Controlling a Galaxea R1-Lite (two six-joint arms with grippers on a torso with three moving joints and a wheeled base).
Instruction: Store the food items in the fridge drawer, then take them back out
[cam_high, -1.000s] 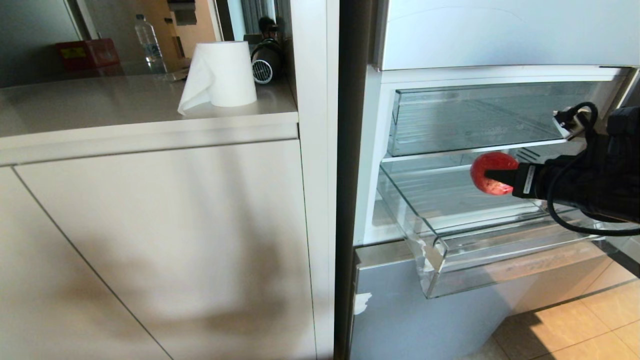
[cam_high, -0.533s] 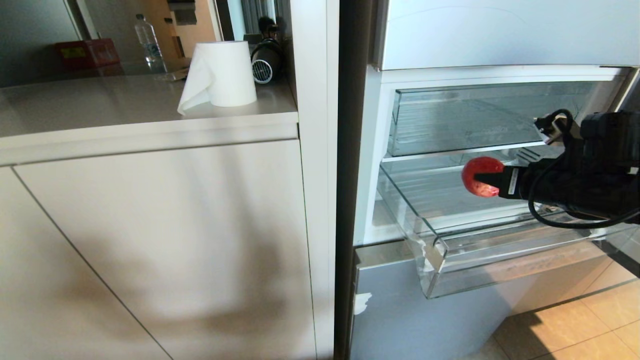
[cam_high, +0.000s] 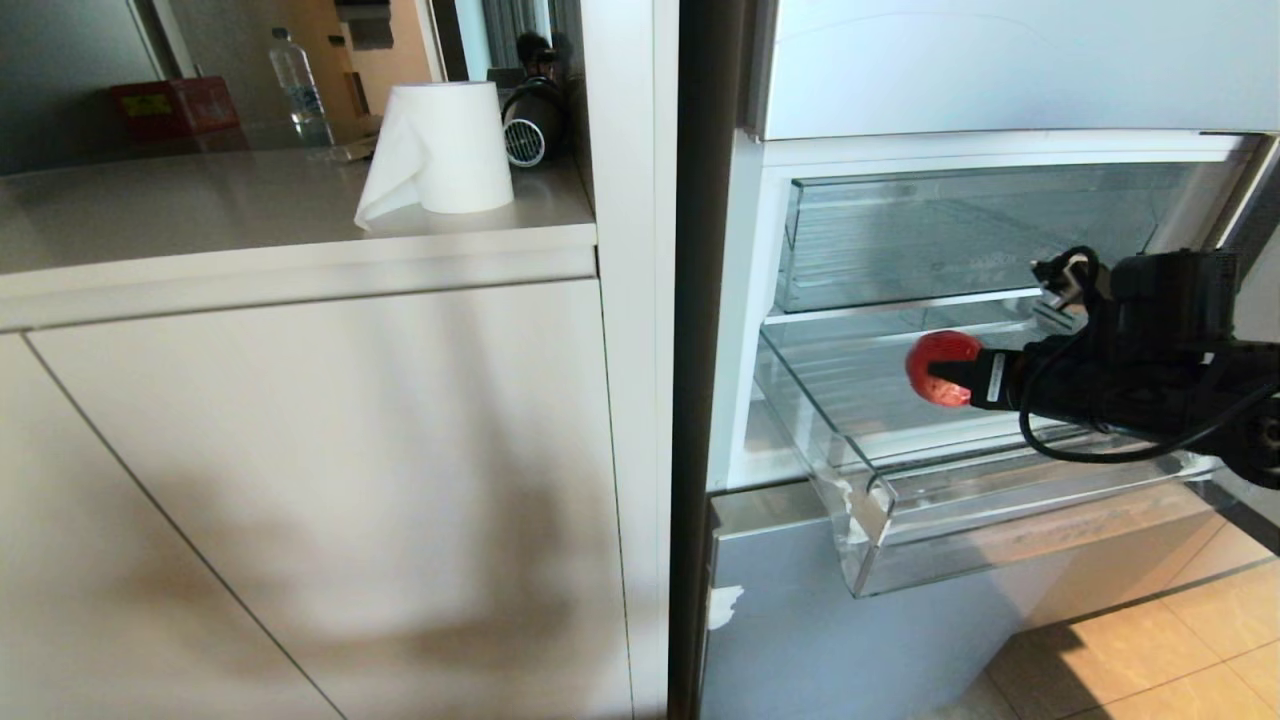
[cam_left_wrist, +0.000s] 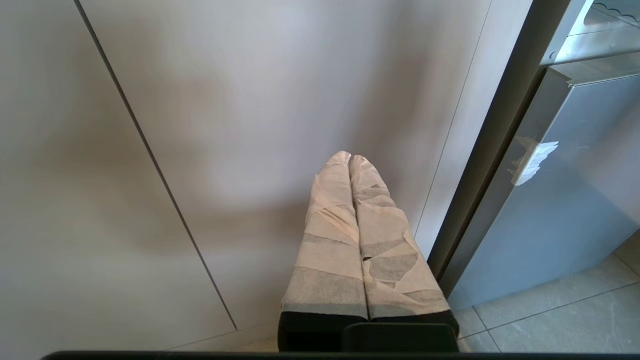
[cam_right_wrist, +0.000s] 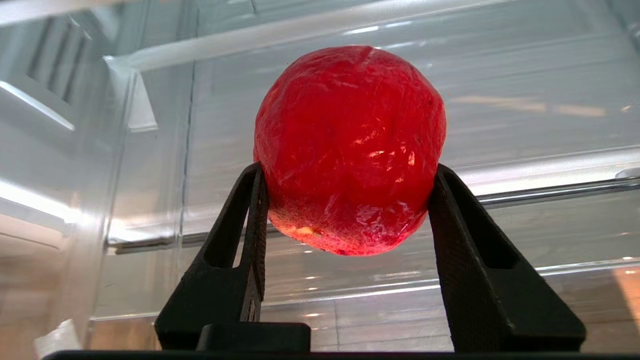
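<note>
Beside pale cabinets, an open fridge shows its clear fridge drawer (cam_high: 960, 470) pulled out. The right gripper (cam_high: 950, 375) hangs over it, fingers pinching a red food item (cam_high: 938, 365). Storing seems underway; next, lower and release. The left gripper (cam_left_wrist: 350, 160), fingers pressed together, idles by the cabinet.

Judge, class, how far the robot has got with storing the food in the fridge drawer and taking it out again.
Done: the drawer is pulled out, and the right gripper is shut on one tomato.
In hand: that tomato hangs above the drawer floor, not yet set down.
Left: release it, store the second piece, which is not in view, then take both out. The left gripper is shut and idle by the cabinet.
</note>
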